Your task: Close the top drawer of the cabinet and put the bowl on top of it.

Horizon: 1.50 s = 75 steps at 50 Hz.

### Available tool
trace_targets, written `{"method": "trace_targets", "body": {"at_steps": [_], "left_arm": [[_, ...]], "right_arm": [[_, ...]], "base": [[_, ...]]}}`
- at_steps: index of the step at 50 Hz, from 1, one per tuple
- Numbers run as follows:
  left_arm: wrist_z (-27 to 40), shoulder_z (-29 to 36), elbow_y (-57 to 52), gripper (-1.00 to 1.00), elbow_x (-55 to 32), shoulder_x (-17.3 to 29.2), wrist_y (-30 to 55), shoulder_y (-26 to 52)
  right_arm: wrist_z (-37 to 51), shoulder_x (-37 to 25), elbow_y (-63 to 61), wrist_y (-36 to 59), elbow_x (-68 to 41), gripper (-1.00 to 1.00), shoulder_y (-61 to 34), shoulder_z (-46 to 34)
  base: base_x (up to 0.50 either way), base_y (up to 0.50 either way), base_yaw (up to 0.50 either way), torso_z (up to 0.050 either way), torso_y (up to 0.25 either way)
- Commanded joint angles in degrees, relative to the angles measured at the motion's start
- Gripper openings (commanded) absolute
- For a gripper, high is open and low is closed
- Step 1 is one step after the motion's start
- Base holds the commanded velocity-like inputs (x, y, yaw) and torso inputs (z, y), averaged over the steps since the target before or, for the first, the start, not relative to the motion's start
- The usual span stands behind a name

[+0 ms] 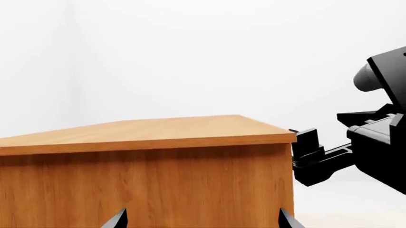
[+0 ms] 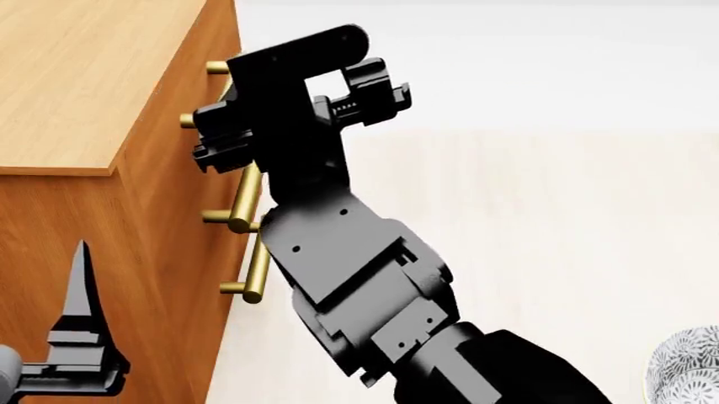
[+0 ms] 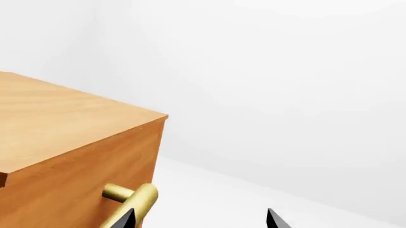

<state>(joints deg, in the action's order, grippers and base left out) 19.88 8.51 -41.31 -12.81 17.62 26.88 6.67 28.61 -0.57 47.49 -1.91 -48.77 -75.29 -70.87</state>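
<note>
The orange-brown cabinet (image 2: 79,76) stands at the left of the head view, its front facing right. My right gripper (image 3: 200,221) is open at the top drawer (image 3: 70,190), whose front shows no gap. One fingertip sits just beside the brass handle (image 3: 136,199), with nothing held. In the head view that gripper (image 2: 208,135) is up against the cabinet front near its top. My left gripper (image 1: 201,222) is open and faces the cabinet's side wall (image 1: 159,185); one of its fingers (image 2: 81,295) points up at the lower left. The patterned bowl (image 2: 688,370) is at the bottom right corner.
Two lower brass handles (image 2: 252,252) stick out from the cabinet front beside my right forearm (image 2: 359,286). The cabinet's flat top (image 1: 152,128) carries nothing. Pale floor (image 2: 540,236) spreads to the right of the cabinet.
</note>
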Motion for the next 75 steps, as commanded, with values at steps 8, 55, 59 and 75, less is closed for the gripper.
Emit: {"method": "trace_targets", "body": {"at_steps": [8, 55, 59, 75], "left_arm": [[0.4, 0.19, 0.62, 1.0, -0.29, 0.27, -0.18, 0.25], [1.38, 0.71, -0.09, 1.0, -1.16, 1.16, -0.68, -0.52], [1.49, 0.7, -0.25, 1.0, -1.26, 1.28, -0.53, -0.42], [1.71, 1.13, -0.57, 1.0, -1.6, 1.39, -0.9, -0.59]], "right_arm": [[2.96, -0.59, -4.67, -2.17, -5.98, 1.0, -1.36, -8.64], [16.19, -48.51, -65.38, 38.98, -10.37, 1.0, -32.07, -16.15], [15.38, -50.7, -68.21, 41.63, -11.69, 1.0, -34.54, -15.95], [13.24, -62.13, -79.91, 51.46, -16.25, 1.0, -41.08, -16.33]], "base": [[0.0, 0.0, 0.0, 0.0, 0.0], [0.0, 0.0, 0.0, 0.0, 0.0], [0.0, 0.0, 0.0, 0.0, 0.0], [0.0, 0.0, 0.0, 0.0, 0.0]]}}
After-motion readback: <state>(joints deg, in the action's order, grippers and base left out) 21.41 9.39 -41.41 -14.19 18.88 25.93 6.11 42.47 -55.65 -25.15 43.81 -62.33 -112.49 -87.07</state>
